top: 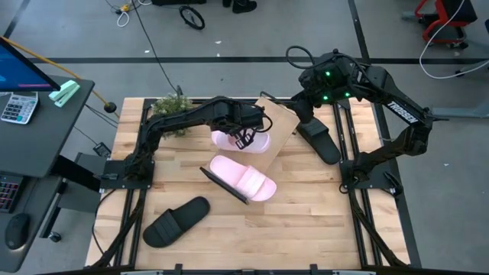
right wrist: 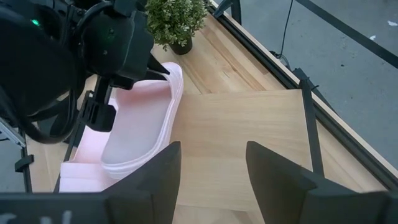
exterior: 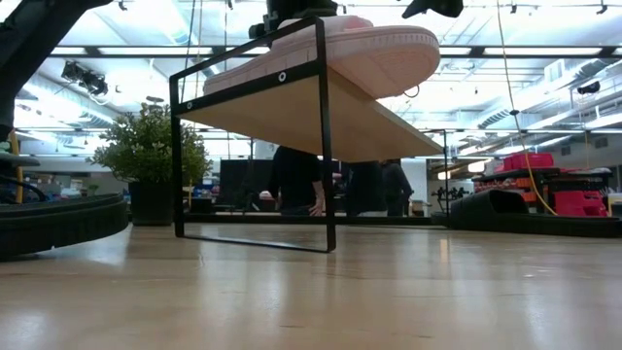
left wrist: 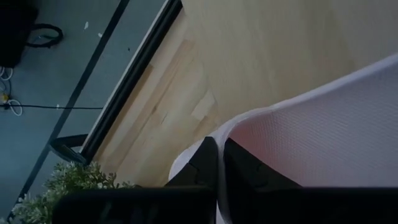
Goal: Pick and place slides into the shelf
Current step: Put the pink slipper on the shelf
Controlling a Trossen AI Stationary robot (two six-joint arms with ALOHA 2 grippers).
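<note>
The left tool [top: 246, 136] is clamped on the strap edge of a pale pink slide [top: 239, 142] that rests on the shelf [top: 279, 122], its long axis lying crosswise to the shelf's length. The right tool [right wrist: 212, 163] hangs with its jaws wide above the shelf's far end, holding nothing. A second pink slide [top: 243, 178] lies on the shelf by its near end frame. One black slide [top: 176, 221] lies near the counter's front left, another [top: 318, 140] beside the shelf on the right.
</note>
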